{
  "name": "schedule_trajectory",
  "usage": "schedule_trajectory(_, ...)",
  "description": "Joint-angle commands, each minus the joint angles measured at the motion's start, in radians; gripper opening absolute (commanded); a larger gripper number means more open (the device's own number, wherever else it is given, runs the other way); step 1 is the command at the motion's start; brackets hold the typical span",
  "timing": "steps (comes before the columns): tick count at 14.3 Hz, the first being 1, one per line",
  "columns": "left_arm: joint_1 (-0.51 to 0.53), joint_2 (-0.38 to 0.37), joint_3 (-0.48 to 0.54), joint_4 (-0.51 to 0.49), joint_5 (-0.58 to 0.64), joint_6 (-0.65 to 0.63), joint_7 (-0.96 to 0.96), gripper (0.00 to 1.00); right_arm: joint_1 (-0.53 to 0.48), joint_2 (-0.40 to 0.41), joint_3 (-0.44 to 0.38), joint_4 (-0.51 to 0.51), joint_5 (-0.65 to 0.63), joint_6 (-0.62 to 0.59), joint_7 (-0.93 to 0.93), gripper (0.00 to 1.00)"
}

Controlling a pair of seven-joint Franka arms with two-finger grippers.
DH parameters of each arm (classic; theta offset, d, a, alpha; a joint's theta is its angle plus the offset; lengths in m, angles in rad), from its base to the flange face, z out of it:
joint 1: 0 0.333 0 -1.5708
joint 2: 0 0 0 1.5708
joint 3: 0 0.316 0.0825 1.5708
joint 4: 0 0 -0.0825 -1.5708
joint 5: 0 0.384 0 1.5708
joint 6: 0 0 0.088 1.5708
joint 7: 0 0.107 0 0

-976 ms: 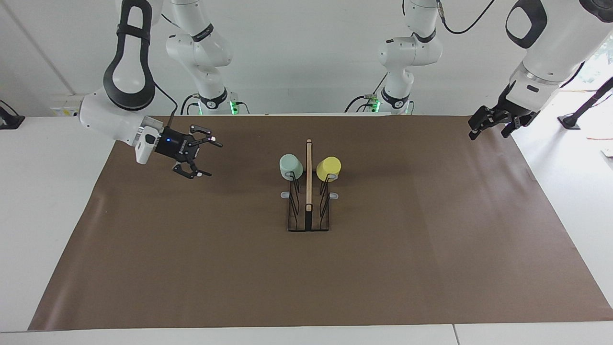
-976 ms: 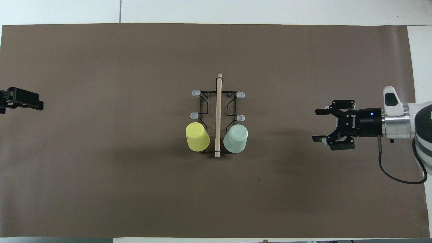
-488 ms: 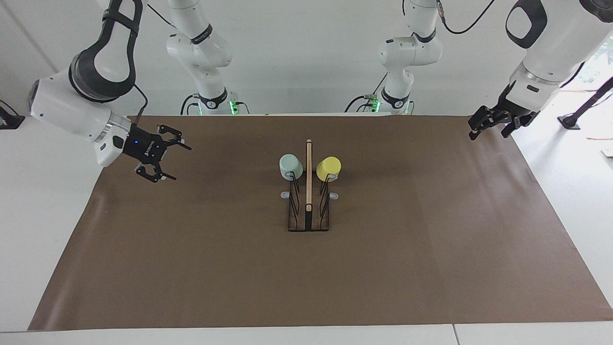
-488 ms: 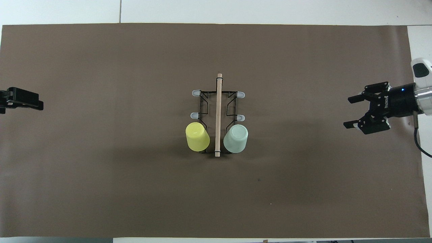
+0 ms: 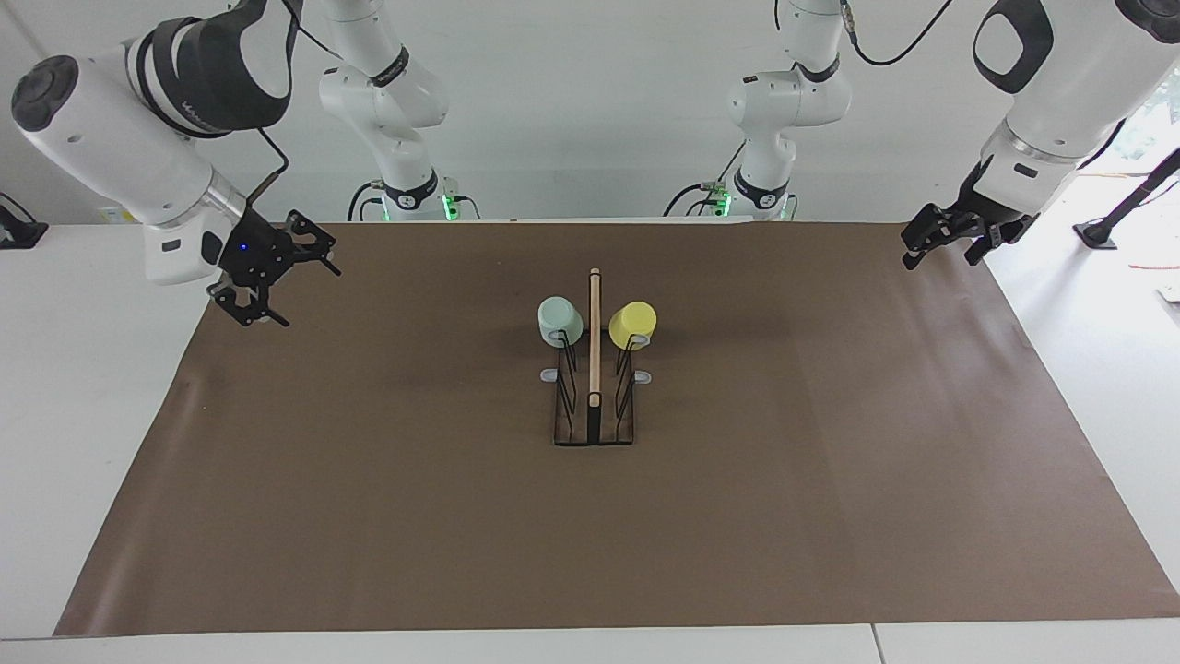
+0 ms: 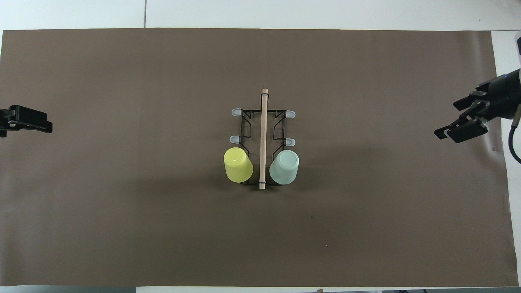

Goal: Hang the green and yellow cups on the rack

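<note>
plain white wall (image 5: 590, 111) w/ daylight at one side; white table (image 5: 92, 387) under brown mat (image 5: 369, 507).

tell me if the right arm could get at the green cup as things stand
Probably yes. The green cup hangs on the rack on the right arm's side, and the right end effector, open, has only bare brown mat between them.

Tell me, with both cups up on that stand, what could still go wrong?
Each cup sits upside down on a single thin prong: the green cup and the yellow cup might slip off if the rack gets bumped. They crowd the end nearest the robots, which might tip it. Both the right gripper and the left gripper hang well clear.
</note>
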Motion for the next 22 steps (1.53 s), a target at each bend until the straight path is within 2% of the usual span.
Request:
schedule_trajectory(1,0.001,-0.01,-0.002,-0.015,0.017,0.004,-0.011,1.0,-0.013,-0.011,0.005,0.062,-0.063,-0.092,0.218,1.0)
schedule_trajectory(3,0.001,-0.01,-0.002,-0.015,0.017,0.004,-0.011,1.0,-0.004,-0.015,0.01,0.125,-0.166,-0.186,0.365,1.0)
schedule_trajectory(4,0.001,-0.01,-0.002,-0.015,0.017,0.004,-0.011,1.0,0.02,-0.03,0.01,0.113,-0.183,-0.198,0.43,1.0)
schedule_trajectory(6,0.001,-0.01,-0.002,-0.015,0.015,0.004,-0.011,1.0,0.097,-0.081,-0.011,0.069,-0.197,-0.215,0.548,1.0)
schedule_trajectory(8,0.001,-0.01,-0.002,-0.015,0.017,0.004,-0.011,1.0,0.157,-0.122,-0.068,0.012,-0.2,-0.223,0.596,1.0)
schedule_trajectory(11,0.001,-0.01,-0.002,-0.015,0.017,0.004,-0.011,1.0,0.185,-0.167,-0.123,-0.079,-0.202,-0.194,0.617,1.0)
schedule_trajectory(15,0.001,-0.01,-0.002,-0.015,0.017,0.004,-0.011,1.0,0.177,-0.152,-0.128,-0.071,-0.234,-0.113,0.614,1.0)
schedule_trajectory(17,0.001,-0.01,-0.002,-0.015,0.017,0.004,-0.011,1.0,0.174,-0.12,-0.13,-0.044,-0.238,-0.091,0.617,1.0)
schedule_trajectory(22,0.001,-0.01,-0.002,-0.015,0.017,0.004,-0.011,1.0,0.162,-0.11,-0.13,-0.036,-0.249,-0.091,0.63,1.0)
